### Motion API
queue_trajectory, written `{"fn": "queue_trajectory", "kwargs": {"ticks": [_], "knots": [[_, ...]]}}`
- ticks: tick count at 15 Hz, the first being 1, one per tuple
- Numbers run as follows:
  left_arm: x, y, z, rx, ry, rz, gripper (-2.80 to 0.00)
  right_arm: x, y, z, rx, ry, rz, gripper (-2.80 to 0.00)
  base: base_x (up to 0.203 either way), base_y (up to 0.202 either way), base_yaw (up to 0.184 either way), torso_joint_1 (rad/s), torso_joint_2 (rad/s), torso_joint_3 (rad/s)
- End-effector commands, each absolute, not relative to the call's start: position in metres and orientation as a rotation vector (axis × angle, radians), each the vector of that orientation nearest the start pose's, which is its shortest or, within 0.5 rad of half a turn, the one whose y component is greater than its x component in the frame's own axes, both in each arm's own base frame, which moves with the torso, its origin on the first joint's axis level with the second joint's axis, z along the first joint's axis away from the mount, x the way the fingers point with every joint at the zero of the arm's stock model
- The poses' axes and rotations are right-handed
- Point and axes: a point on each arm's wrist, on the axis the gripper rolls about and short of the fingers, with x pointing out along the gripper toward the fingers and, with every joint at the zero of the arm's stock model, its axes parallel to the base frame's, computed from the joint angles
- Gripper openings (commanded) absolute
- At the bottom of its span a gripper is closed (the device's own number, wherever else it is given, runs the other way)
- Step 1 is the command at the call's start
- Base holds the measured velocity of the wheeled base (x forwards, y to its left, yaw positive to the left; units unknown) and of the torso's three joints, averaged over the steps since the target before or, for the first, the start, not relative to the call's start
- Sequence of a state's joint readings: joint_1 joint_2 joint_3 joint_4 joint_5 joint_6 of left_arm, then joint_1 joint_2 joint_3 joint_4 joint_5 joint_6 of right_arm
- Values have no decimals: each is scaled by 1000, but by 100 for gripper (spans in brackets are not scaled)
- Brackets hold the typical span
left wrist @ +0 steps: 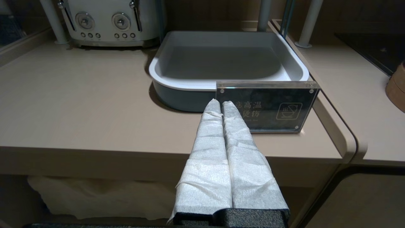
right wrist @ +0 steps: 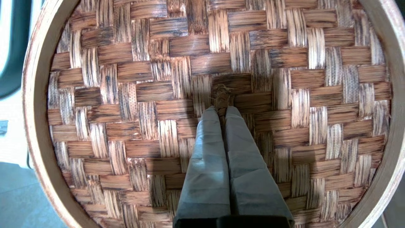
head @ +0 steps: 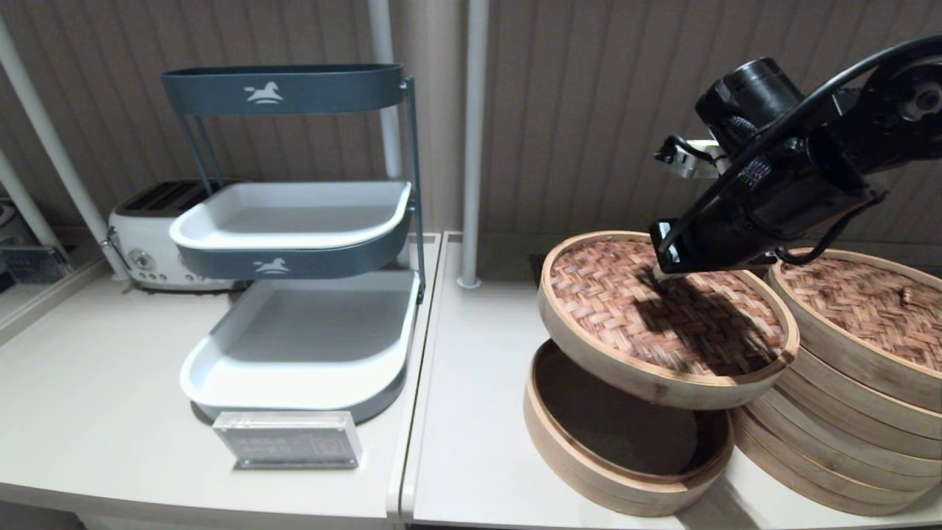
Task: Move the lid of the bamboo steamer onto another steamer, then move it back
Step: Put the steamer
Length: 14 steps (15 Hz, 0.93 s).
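Observation:
The bamboo steamer lid (head: 662, 316) hangs tilted in the air above the low single-tier basket (head: 625, 456), its right edge near the tall stacked steamer (head: 846, 442). My right gripper (head: 666, 265) is shut on the lid's dark loop handle (right wrist: 222, 96) at the centre of the woven top (right wrist: 158, 95). The tall steamer carries its own woven lid with a pale knob (head: 907, 296). My left gripper (left wrist: 220, 104) is shut with nothing in it, low in front of the left counter's edge; it does not show in the head view.
A grey three-tier tray rack (head: 294, 243) stands on the left counter with a clear acrylic sign (head: 288, 440) before it and a white toaster (head: 147, 235) behind. Two white poles (head: 471, 147) rise at the back. A seam (head: 419, 397) splits the two counters.

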<state>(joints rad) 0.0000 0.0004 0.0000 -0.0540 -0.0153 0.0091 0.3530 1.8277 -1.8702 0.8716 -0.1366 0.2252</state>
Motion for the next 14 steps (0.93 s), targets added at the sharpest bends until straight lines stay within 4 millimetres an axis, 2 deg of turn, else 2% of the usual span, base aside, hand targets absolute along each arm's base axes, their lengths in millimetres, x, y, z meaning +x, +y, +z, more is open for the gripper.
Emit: {"fn": "queue_trajectory", "kwargs": {"ticks": [1,14], "knots": [[-21,0,73,9,-26,-15,-280,296,106,306,17,799,115,-280,0,0,0,0,0,0],[-21,0,73,9,-26,-15,-280,278,96,328,3,733,99,-280,0,0,0,0,0,0]]}}
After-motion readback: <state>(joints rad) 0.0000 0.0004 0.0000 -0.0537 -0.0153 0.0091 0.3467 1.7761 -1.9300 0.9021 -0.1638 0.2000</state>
